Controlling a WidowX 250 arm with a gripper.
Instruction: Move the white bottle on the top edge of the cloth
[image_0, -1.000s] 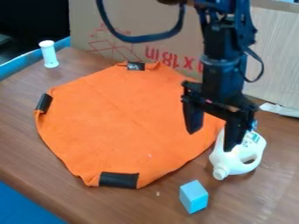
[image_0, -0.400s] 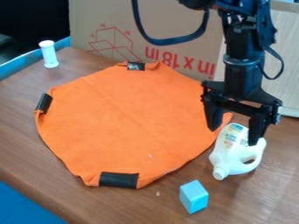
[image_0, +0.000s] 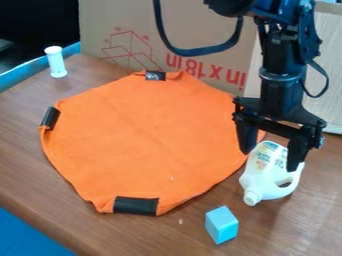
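The gripper (image_0: 270, 161) hangs open over the upper part of the white bottle (image_0: 264, 179), one finger at the bottle's left side and the other over its right side by the handle. Whether either finger touches the bottle, I cannot tell. The bottle lies on the table at the right, its cap toward the front and its label showing between the fingers. To its left the orange cloth (image_0: 147, 140) is spread out, with black clips on its edges; the bottle is beside the cloth's right edge.
A light blue block (image_0: 221, 225) sits in front of the bottle. At the back left stands a small white cylinder (image_0: 56, 62). A cardboard box (image_0: 167, 37) rises behind the cloth, and a pale board (image_0: 332, 75) stands at the back right.
The gripper has moved right, from over the cloth's right edge to over the bottle, with a slight last shift right and down. The bottle, cloth and block have stayed put.
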